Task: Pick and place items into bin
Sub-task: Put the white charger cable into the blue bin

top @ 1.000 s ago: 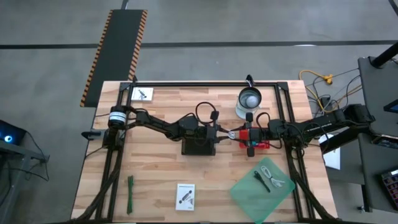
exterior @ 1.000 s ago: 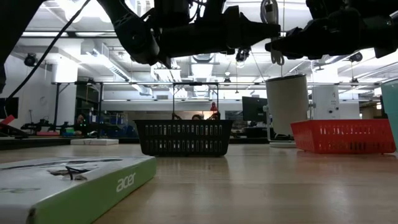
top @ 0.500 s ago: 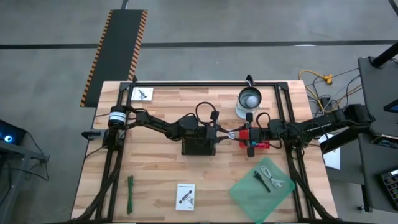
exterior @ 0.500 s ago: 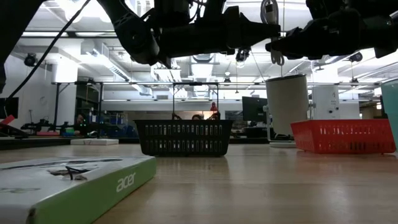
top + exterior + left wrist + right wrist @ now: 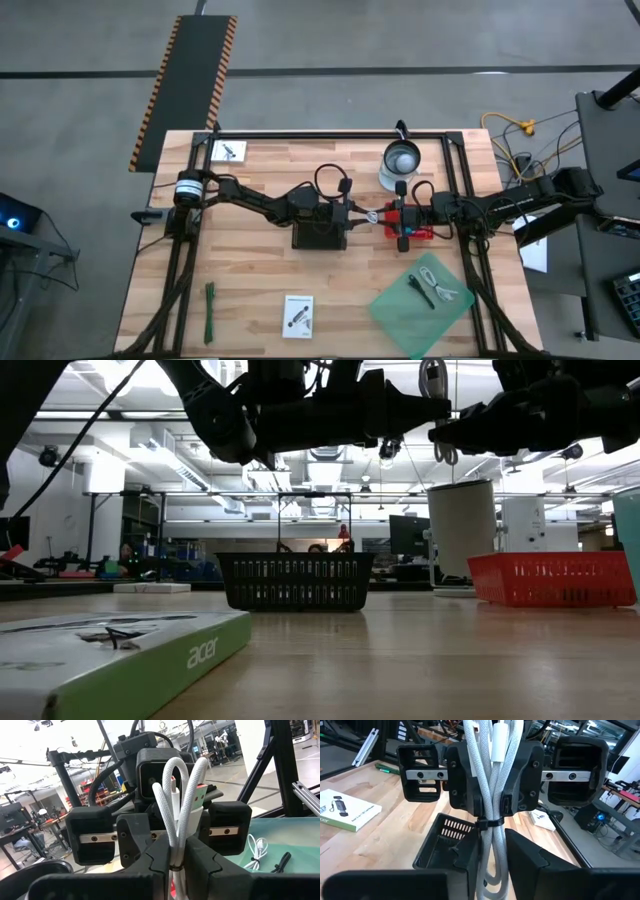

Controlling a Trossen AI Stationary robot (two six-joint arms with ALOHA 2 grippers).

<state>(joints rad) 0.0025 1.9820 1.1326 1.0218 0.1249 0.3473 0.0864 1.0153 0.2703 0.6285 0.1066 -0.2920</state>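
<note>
Meeting nose to nose above the table [image 5: 250,290], between black basket [image 5: 320,236] and red basket [image 5: 418,233]: left gripper [image 5: 356,214] and right gripper [image 5: 384,216]. Both clamping fingers together on one coiled white cable [image 5: 181,795], bundle hanging in mid-air. Lying flat nearby: white printed box [image 5: 298,315], green strip tool [image 5: 210,311].

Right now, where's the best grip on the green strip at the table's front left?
Mid-length, from straight above, fingers across its narrow width: the green strip lies flat, long and thin. Left hand and right hand both grip a white cable mid-table.
</note>
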